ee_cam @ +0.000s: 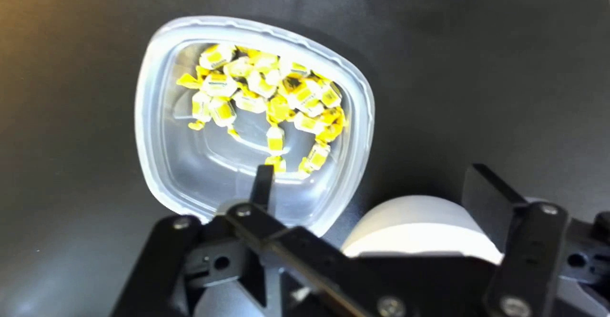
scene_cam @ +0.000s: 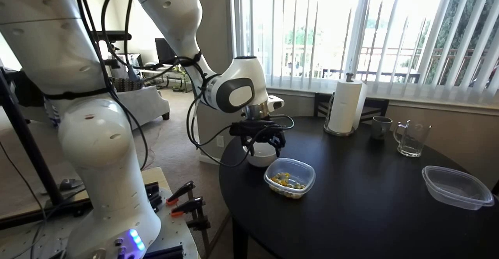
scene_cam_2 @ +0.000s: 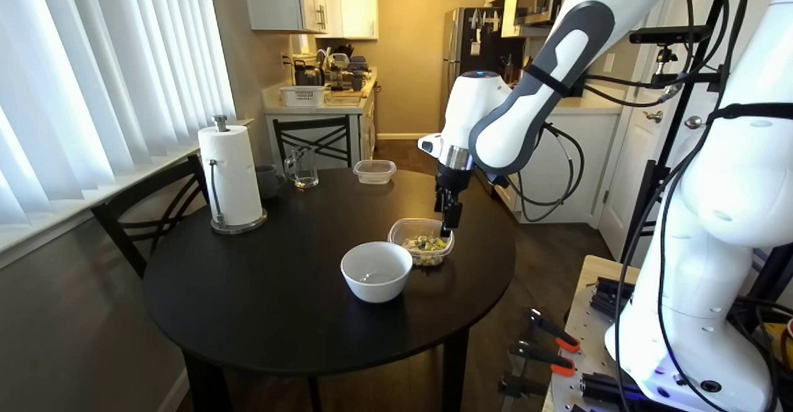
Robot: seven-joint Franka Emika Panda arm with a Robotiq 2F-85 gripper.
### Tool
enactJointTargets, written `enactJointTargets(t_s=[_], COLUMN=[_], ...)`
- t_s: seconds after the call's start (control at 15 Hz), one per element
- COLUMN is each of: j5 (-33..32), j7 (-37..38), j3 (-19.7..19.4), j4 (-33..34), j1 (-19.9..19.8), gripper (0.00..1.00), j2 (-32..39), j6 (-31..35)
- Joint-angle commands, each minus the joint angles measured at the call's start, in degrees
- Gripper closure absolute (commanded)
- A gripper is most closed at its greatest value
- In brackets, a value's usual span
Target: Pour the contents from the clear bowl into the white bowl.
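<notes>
The clear bowl (ee_cam: 147,117) stands upright on the dark table and shows in both exterior views (scene_cam: 310,171) (scene_cam_2: 396,229). It holds the contents (ee_cam: 267,83), a heap of yellow wrapped pieces gathered toward one side. The white bowl (scene_cam_2: 375,288) stands upright close beside it. In the wrist view the white bowl (ee_cam: 424,238) is partly hidden by my gripper. My gripper (ee_cam: 374,178) is open and empty, pointing down above the bowls. Its left finger overlaps the clear bowl's near side in the wrist view. In an exterior view the gripper (scene_cam_2: 449,220) hangs at the clear bowl's rim; contact cannot be told.
A paper towel roll (scene_cam: 345,107) on a stand, a grey mug (scene_cam: 380,127) and a glass mug (scene_cam: 412,140) stand by the window side. A wider clear container (scene_cam: 458,189) sits farther along the table (scene_cam_2: 297,313). Clamps (scene_cam: 189,200) are on the robot's base.
</notes>
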Motion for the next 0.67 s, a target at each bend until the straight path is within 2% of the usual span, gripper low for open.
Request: enactJointTargets(t_s=[0.0,0.13,0.27,0.6], j5=[13.96,19.17,20.85,14.21], j7=[-8.84,-11.73,-12.28,-6.35], j3=[-1.25,-0.55,0.54,3.33], j4=[0.29,1.54,3.39,9.7], j1=[3.96,4.72,4.22,-0.08], gripper=[0.0,0.0,0.0,0.0], j2=[2.43,4.07,6.71,17.95], j6=[3.43,3.78,4.05,7.5])
